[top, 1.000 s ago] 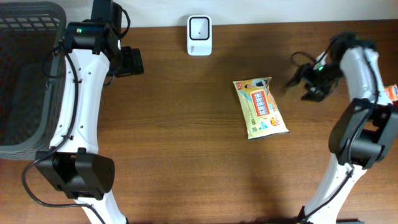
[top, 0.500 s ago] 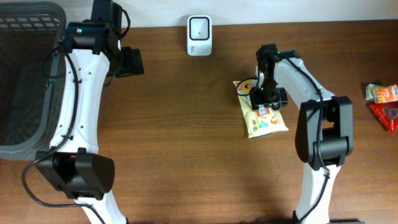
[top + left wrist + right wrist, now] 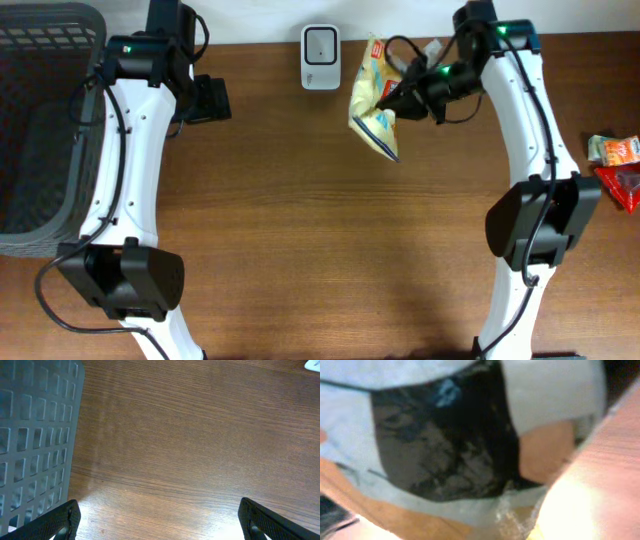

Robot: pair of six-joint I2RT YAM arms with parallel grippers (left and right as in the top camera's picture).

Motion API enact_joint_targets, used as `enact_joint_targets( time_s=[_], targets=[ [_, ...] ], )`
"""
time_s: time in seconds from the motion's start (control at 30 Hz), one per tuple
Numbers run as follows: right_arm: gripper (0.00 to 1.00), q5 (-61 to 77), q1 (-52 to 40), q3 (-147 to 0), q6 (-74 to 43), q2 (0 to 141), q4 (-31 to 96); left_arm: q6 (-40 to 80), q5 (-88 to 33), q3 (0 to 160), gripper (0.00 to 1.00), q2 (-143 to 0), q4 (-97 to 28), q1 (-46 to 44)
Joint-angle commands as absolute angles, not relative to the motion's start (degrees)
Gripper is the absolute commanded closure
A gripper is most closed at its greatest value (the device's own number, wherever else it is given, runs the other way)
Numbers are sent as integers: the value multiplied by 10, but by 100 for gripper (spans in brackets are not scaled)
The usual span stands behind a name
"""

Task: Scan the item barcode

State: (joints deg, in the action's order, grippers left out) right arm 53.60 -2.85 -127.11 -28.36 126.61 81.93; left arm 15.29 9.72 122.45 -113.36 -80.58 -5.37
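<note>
Snack packet [image 3: 368, 100]: yellow, held above tabletop [image 3: 300, 230], just right of barcode scanner [image 3: 320, 43] | right gripper [image 3: 393, 100]: clenched on packet's right side | left gripper [image 3: 157, 516]: released, jaws wide, over tabletop beside basket [image 3: 40, 120] | scanner: far edge

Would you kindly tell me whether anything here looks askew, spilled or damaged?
Nothing looks spilled or torn. The yellow packet hangs tilted and creased from the right gripper, pinched at one side, beside the white scanner.

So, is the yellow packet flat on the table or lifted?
Lifted: the right gripper holds the packet tilted above the table, beside the scanner.
</note>
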Motion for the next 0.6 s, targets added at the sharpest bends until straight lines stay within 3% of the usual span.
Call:
enact_joint_targets(
  time_s=[0.0, 0.13, 0.5, 0.57],
  targets=[
    [96, 788, -39, -1277, -248, 1259, 843, 158, 102, 1227, 1, -1129, -806, -53],
    [96, 834, -113, -1277, -91, 1259, 932, 158, 102, 1227, 1, -1129, -806, -51],
    [96, 832, -145, -1277, -98, 1259, 852, 158, 102, 1227, 1, -1129, -806, -51],
    [96, 750, -145, -1277, -99, 1259, 799, 158, 102, 1227, 1, -1129, -806, -51]
  ],
)
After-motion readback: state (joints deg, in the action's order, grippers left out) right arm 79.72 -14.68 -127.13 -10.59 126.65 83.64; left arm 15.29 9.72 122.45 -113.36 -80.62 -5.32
